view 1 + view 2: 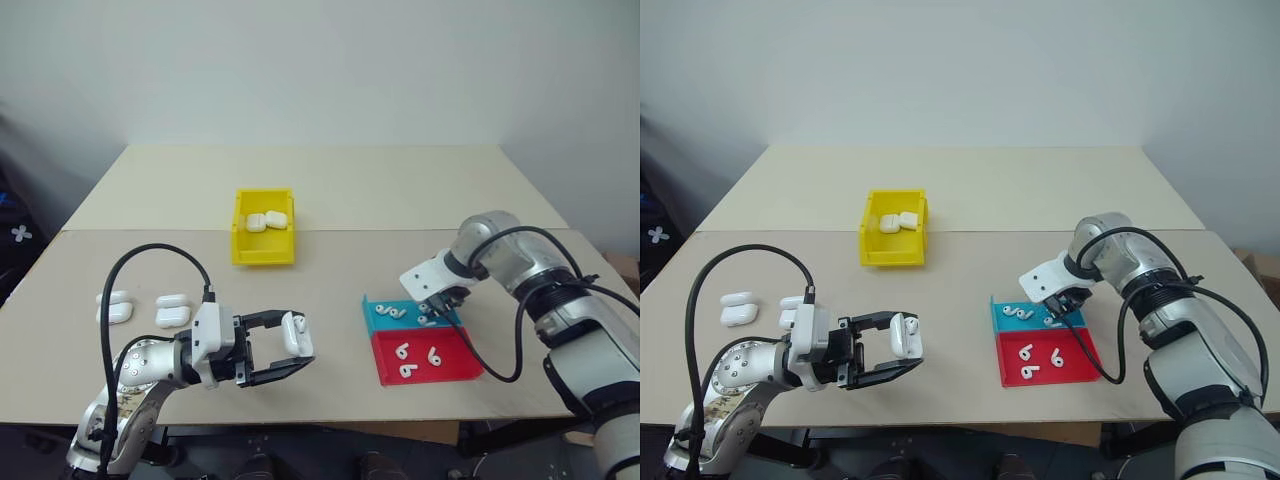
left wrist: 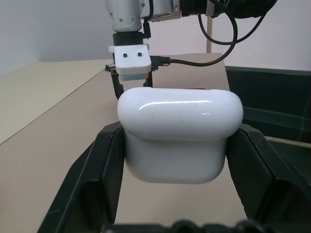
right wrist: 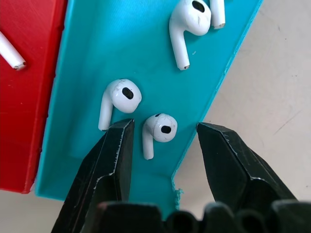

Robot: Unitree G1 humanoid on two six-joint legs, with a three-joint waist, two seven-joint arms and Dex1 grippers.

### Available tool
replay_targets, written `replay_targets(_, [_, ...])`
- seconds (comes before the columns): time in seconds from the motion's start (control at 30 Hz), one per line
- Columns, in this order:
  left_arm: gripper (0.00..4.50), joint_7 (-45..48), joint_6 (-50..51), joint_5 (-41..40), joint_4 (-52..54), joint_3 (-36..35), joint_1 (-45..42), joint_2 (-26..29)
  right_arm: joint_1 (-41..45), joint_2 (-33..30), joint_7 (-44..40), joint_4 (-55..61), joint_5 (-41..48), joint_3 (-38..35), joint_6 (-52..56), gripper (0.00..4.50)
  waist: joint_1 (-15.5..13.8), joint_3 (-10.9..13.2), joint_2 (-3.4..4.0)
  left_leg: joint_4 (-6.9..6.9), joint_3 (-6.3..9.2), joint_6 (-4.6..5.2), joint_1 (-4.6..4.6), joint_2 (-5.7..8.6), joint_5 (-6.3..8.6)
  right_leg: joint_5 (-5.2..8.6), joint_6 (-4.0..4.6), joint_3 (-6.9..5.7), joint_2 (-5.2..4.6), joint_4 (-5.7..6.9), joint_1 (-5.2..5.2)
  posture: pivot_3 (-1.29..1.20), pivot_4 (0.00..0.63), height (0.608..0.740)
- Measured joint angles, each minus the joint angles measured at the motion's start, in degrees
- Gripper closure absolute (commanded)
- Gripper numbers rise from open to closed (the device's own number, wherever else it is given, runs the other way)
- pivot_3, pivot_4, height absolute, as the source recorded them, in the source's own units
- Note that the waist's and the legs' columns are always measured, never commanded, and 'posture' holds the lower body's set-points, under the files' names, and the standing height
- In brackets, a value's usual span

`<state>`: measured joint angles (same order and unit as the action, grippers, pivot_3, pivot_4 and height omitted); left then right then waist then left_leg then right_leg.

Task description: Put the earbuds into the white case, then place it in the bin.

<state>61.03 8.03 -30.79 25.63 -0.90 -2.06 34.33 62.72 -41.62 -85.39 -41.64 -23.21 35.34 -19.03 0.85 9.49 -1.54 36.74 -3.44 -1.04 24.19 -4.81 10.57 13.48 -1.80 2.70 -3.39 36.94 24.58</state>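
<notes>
Table [image 1: 330,190]: holds everything.
Bin [image 1: 264,243]: far centre, two cases inside.
Spare cases [image 1: 142,309]: near left.
Held case [image 1: 294,333]: near, left of centre, above the table.
Trays [image 1: 425,345]: near right, one behind the other, earbuds [image 3: 159,131] in both.

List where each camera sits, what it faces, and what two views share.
Head eyes: from above, looking down over the table, yellow bin and both arms.
Left wrist: looks level along the left pincer, shut on a white case, toward the right arm.
Right wrist: looks down between the open right pincer onto an earbud in the blue tray.
Shared: head eyes show that tray too.
</notes>
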Motion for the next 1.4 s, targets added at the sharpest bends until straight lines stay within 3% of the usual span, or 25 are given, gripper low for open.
replay_targets(0.3, [1.7,0.0,0.0,0.0,0.0,0.0,0.0,0.0,0.0,0.2,1.0,-0.8,-0.5,-0.2,-0.6,1.98,0.0,0.0,0.0,0.01,0.0,0.0,-0.04,0.0,0.0,0.0,0.0,0.0,0.0,0.05,-0.02,0.0,0.15,0.74])
replay_targets(0.43, [1.7,0.1,0.0,0.0,0.0,0.1,0.0,0.0,0.0,0.2,0.9,-0.8,-0.5,-0.2,-1.2,2.91,0.0,0.0,0.0,0.01,0.0,0.0,-0.04,0.0,0.0,0.0,0.0,0.0,0.0,0.05,-0.03,0.0,0.15,0.74])
replay_targets(1.2, [1.7,0.3,-0.2,0.3,0.0,0.4,-0.2,0.0,0.0,0.1,0.7,-0.9,-0.4,-0.4,-4.9,2.91,0.0,0.0,0.0,0.02,0.0,0.0,-0.11,0.0,0.0,0.0,0.0,0.0,0.0,0.06,-0.11,0.0,0.15,0.74])
replay_targets(1.3, [1.7,0.3,-0.2,0.4,0.0,0.4,-0.2,0.0,0.0,0.1,0.9,-1.5,-0.4,-0.4,-5.1,3.48,0.0,0.0,0.0,0.03,0.0,0.0,-0.11,0.0,0.0,0.0,0.0,0.0,0.0,0.06,-0.12,0.0,0.15,0.74])
replay_targets(1.4, [1.7,0.2,-0.2,0.4,0.0,0.4,-0.2,0.0,0.0,0.1,1.7,-1.7,-0.9,-0.4,-5.4,3.48,0.0,0.0,0.0,0.03,0.0,0.0,-0.12,0.0,0.0,0.0,0.01,0.0,0.0,0.07,-0.12,0.0,0.15,0.74])
